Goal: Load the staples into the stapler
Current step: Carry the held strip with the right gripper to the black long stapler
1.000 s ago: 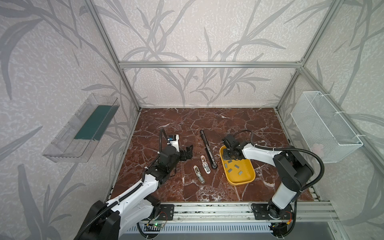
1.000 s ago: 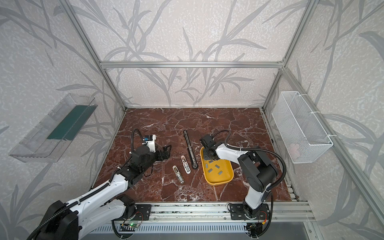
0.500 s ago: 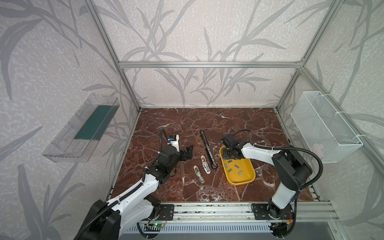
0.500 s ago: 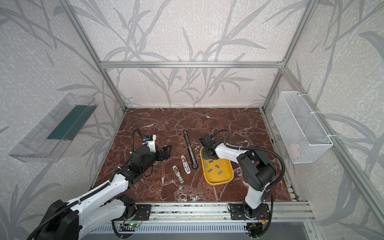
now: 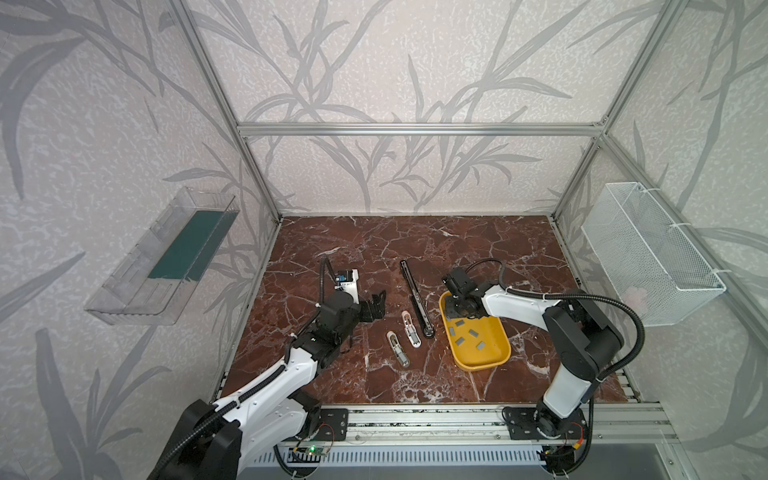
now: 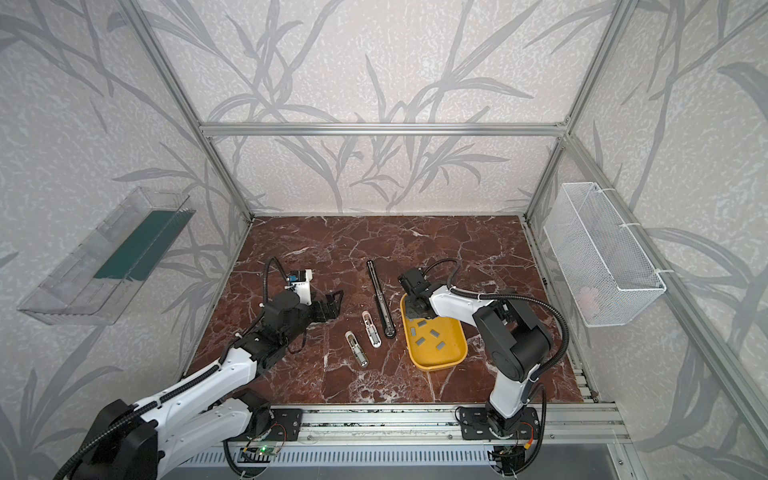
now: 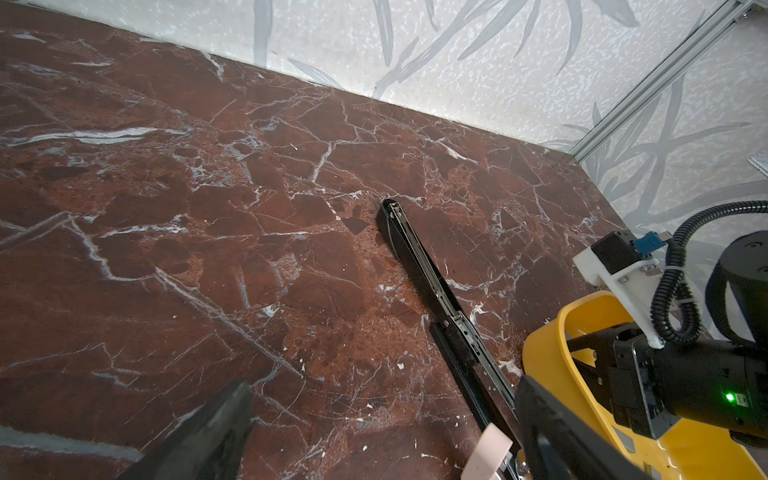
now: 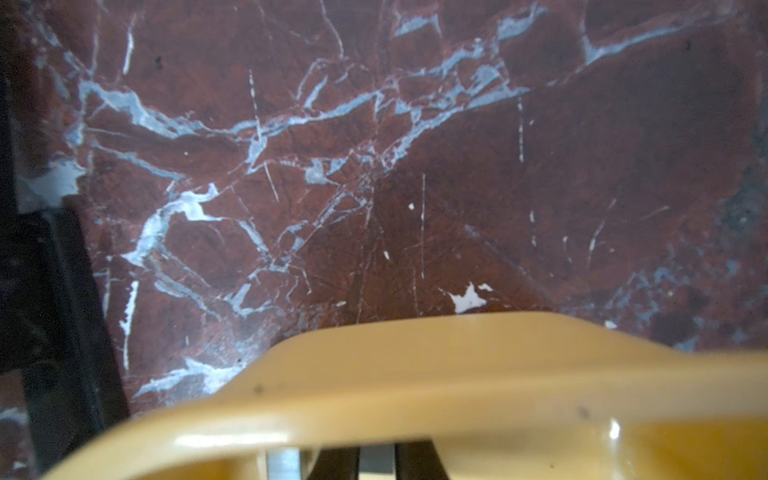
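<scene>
Red-brown marble with white veins forms the tabletop (image 5: 374, 249), walled by leaf-patterned paper and a metal frame. A clear shelf (image 5: 166, 266) hangs on the left wall and a white wire basket (image 5: 648, 257) on the right wall; only the top views show them.

In both top views a yellow tray (image 5: 486, 353) (image 6: 440, 357) sits right of centre, with the staples (image 5: 473, 332) (image 6: 435, 332) lying loose on its floor as small grey strips. Just left of the tray a long black stapler (image 5: 415, 297) (image 6: 380, 297) lies opened flat, running near to far. Left of that lie a small white stapler (image 5: 410, 330) (image 6: 371, 328) and, nearer, a small silver stapler (image 5: 397, 348) (image 6: 356, 348).

The right tool (image 5: 459, 307) (image 6: 415, 309) reaches down into the tray's far left corner, where the top views hide its tips. The right wrist view shows them (image 8: 376, 461): two dark fingers close together behind the tray's rim (image 8: 457, 365), narrow, with one grey strip (image 8: 282, 461) just beside them. Whether they pinch a strip I cannot tell.

The left tool (image 5: 376, 306) (image 6: 332, 305) hovers left of the staplers, well apart from the tray, spread wide and holding nothing. The left wrist view shows its fingers (image 7: 216, 428) far apart, the black stapler's metal channel (image 7: 424, 266) in close detail, and the white stapler's pale tip (image 7: 490, 451).
</scene>
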`<state>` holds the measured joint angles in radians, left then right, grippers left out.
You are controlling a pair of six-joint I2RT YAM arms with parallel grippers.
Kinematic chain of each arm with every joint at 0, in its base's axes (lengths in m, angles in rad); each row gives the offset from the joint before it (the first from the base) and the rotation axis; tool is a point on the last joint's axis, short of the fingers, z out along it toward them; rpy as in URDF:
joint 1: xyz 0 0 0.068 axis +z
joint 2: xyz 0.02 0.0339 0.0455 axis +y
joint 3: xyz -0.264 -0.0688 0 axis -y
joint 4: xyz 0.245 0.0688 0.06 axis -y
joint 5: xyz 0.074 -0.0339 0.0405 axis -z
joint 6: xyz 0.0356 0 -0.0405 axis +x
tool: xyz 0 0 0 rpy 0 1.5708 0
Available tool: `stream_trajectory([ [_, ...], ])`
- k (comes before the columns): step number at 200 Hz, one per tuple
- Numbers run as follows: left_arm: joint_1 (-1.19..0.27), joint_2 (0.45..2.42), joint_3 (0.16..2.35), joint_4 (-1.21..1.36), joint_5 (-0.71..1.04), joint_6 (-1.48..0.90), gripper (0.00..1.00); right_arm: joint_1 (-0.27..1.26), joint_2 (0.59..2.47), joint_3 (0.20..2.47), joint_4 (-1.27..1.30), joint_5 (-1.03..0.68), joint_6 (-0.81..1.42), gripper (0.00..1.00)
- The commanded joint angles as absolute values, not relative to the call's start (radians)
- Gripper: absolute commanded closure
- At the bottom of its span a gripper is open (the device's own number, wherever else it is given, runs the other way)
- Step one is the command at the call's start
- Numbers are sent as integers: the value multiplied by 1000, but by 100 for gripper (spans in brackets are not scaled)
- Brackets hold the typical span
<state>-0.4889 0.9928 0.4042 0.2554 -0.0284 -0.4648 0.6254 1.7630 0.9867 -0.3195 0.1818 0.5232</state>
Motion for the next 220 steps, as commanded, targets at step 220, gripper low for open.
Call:
stream_trajectory([
  [220,-484,1070,429,282,-33,-487,1,1105,1336,874,-134,443,383,90],
])
